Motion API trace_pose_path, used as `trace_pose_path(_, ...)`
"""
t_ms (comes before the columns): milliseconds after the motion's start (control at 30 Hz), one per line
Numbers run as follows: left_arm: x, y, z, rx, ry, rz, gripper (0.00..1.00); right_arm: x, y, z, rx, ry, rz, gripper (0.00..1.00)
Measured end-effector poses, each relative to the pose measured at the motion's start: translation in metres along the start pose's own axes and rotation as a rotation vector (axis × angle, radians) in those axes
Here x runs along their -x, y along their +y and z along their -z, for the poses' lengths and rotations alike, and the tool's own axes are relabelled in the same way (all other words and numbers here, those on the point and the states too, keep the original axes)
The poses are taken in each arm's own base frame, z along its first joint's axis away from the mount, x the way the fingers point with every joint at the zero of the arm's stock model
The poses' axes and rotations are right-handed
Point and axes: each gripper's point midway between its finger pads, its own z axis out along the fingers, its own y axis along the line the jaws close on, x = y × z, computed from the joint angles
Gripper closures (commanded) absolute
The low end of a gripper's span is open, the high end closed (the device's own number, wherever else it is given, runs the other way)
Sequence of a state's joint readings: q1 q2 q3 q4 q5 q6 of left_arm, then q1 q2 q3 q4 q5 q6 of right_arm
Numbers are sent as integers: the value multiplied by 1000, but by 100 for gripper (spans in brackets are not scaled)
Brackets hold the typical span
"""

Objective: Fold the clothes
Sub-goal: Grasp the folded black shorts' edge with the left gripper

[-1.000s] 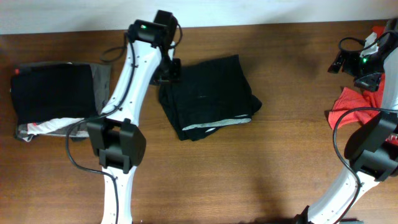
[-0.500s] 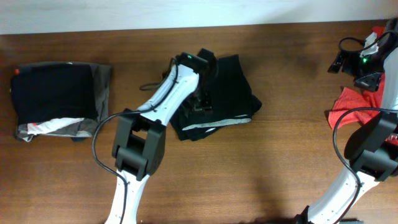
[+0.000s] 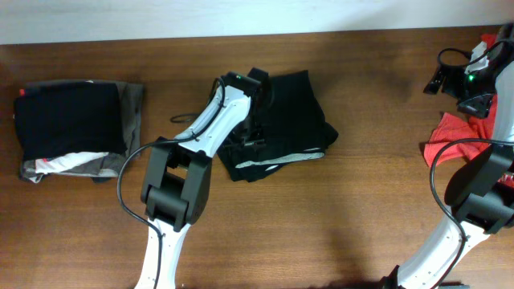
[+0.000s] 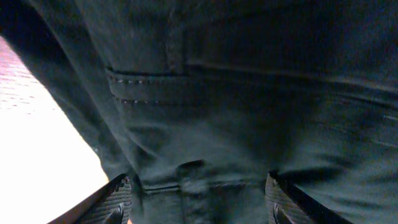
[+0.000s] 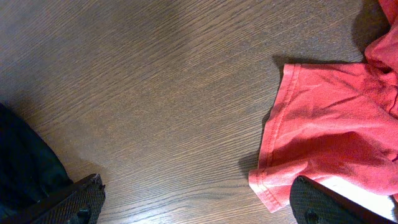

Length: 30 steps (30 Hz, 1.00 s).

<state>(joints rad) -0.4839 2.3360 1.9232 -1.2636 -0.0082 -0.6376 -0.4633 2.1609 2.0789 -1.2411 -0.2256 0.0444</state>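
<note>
A folded black garment [image 3: 285, 120] with a pale hem lies at the table's middle. My left gripper [image 3: 255, 136] is low over its left part. In the left wrist view dark stitched fabric [image 4: 236, 106] fills the frame, and the left gripper [image 4: 199, 196] stands open with cloth spanning the gap between its fingers. A red-orange garment [image 3: 456, 138] lies crumpled at the far right. My right gripper [image 3: 479, 100] hangs above the table by it, and in its wrist view the right gripper [image 5: 199, 196] is wide open over bare wood, with the red-orange hem [image 5: 329, 130] beside its right finger.
At the far left sits a stack: a folded black piece [image 3: 71, 116] on a grey one with a white stripe [image 3: 80, 164]. A black cable [image 3: 189, 120] trails from the left arm. The table's far edge [image 3: 321, 34] meets a white wall.
My left arm swung back and slightly right from the garment's far-left corner onto the garment, and its jaws widened slightly. The right arm has not moved.
</note>
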Motion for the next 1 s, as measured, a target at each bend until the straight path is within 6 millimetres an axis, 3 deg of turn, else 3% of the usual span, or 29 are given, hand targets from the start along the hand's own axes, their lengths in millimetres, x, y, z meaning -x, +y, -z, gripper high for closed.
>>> trace_pose_path(67, -5, 3, -8, 11, 17, 4, 29, 0, 0, 0, 0, 0, 0, 1)
trace_pose_path(367, -13, 22, -9, 67, 38, 19, 25, 0, 0, 0, 0, 0, 0, 1)
trace_pose_path(533, -13, 30, -8, 104, 32, -8, 1, 0, 0, 0, 0, 1, 0, 1)
trace_pose_path(1000, -17, 33, -14, 40, 52, -14, 1, 0, 0, 0, 0, 0, 0, 1)
